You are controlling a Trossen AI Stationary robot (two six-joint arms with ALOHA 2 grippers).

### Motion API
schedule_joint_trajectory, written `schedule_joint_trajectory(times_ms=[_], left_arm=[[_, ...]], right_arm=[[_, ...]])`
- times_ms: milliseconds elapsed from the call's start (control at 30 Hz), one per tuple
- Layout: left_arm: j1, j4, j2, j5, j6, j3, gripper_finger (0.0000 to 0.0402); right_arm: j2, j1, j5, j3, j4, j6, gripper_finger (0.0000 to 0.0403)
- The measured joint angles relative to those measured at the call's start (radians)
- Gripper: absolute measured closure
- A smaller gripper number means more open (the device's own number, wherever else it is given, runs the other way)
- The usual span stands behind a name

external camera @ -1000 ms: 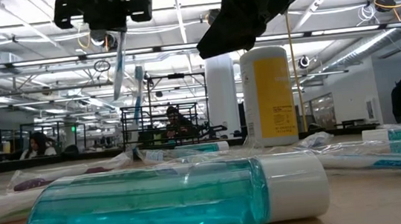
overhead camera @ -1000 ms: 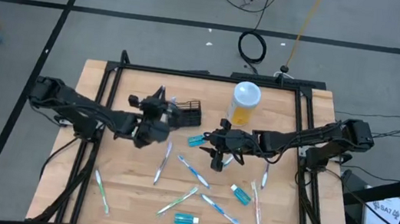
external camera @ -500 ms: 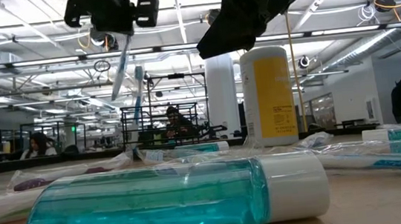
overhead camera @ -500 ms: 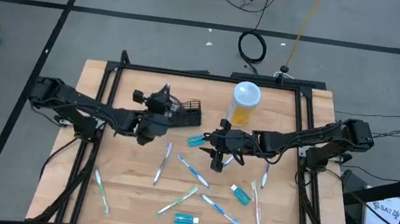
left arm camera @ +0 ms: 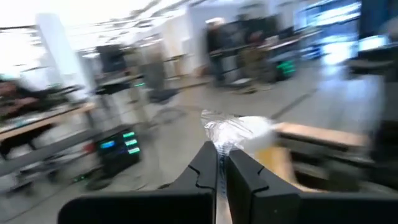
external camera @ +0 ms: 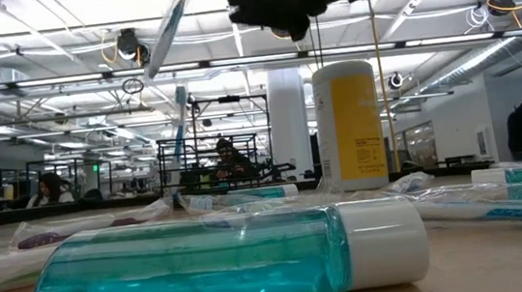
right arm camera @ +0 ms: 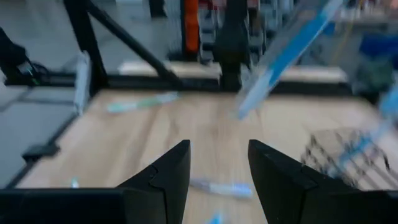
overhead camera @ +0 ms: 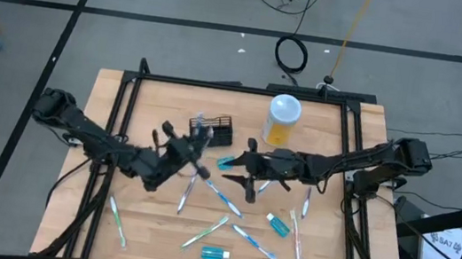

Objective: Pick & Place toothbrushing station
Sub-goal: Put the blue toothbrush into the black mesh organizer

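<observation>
Left end effector clamps wrapped toothbrush; rack lies at one o'clock, nearer left. Right end effector open, empty.

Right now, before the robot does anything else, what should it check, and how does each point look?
1. Left gripper shut on a wrapped toothbrush: ok.
2. Right gripper open and empty: ok.
3. Black rack upright on the table: ok.
4. Grippers apart from each other: ok, though close.
5. Held toothbrush lined up over the rack: not ok; it is beside it.
6. Free slot in the rack: cannot tell.
</observation>
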Motion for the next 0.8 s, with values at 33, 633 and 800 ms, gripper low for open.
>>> schedule_joint_trajectory(times_ms=[33,633,800], left_arm=[[-0.015,0.000,0.000,0.031,-0.021,0.000,0.0396],[0.052,0.013,0.000,0.503,-0.198,0.000,0.0391],[0.090,0.063,0.020,0.605,-0.230,0.000,0.0393]], right_arm=[[0.000,0.002,0.000,-0.020,0.051,-0.006,0.0248],[0.000,0.006,-0.073,-0.148,0.472,0.065,0.0248],[0.003,-0.001,-0.072,-0.147,0.471,0.111,0.0248]])
